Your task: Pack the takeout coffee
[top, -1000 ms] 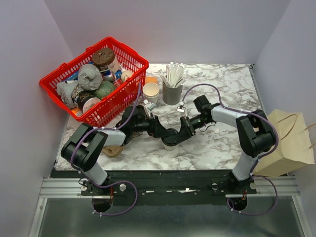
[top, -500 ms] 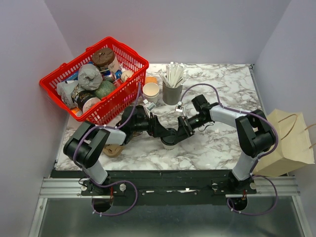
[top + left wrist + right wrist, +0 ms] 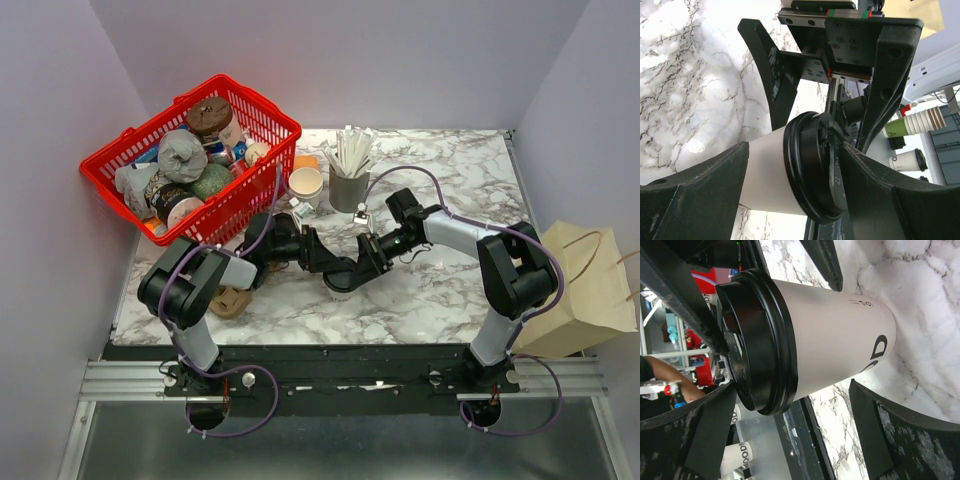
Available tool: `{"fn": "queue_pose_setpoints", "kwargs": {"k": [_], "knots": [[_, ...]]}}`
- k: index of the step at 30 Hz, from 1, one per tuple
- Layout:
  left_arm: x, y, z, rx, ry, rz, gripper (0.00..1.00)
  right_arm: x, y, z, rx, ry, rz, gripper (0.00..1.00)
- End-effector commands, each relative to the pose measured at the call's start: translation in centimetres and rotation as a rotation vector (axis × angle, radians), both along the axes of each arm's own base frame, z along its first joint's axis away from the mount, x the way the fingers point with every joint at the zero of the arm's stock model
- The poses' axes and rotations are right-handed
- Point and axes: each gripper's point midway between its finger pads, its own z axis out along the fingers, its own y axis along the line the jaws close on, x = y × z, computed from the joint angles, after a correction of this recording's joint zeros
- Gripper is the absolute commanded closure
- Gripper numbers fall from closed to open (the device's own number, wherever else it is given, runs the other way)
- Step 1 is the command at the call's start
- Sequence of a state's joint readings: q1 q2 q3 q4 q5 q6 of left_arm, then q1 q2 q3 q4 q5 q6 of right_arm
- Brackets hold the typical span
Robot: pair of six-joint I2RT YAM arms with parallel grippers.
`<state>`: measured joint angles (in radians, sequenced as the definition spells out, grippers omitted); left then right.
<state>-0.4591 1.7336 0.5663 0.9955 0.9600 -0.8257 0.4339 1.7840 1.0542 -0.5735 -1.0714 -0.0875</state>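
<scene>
Fingers (image 3: 695, 190) of my left gripper (image 3: 795, 145) are clamped on the takeout coffee (image 3: 767, 175), one against the black lid's top, the other low on the white wall. My right gripper (image 3: 792, 387) is spread wide, straddling the same cup without touching it. The cup is mid-table, standing on the marble table (image 3: 450, 290). Behind it stand a cream cup stack (image 3: 306, 185) and a grey stick cup (image 3: 348, 190). The red basket (image 3: 250, 190) crowds the left. Bare marble runs right to the edge, where the paper bag (image 3: 585, 290) stands.

Plain lilac walls (image 3: 350, 60) on three sides; white marble-pattern table (image 3: 450, 295), evenly lit.
</scene>
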Motion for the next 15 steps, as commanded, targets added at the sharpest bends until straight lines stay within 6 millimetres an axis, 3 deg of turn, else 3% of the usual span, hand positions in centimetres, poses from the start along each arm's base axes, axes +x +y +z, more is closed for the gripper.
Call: {"fn": "queue_pose_setpoints", "kwargs": {"k": [1,4,15], "knots": [[1.3,-0.1,3.5,-0.051,-0.099,0.008,0.19,2.1,-1.2,-2.8,-0.142,-0.152,-0.005,0.00],[2.0,0.1,4.3,-0.030,-0.121,0.040,0.18,1.8,-1.2,-2.4,-0.126,-0.151,0.006,0.00],[1.2,2.2,1.3,0.035,0.038,0.126,0.18,1.7,-1.1,-1.9,-0.104,-0.155,0.025,0.00]]}}
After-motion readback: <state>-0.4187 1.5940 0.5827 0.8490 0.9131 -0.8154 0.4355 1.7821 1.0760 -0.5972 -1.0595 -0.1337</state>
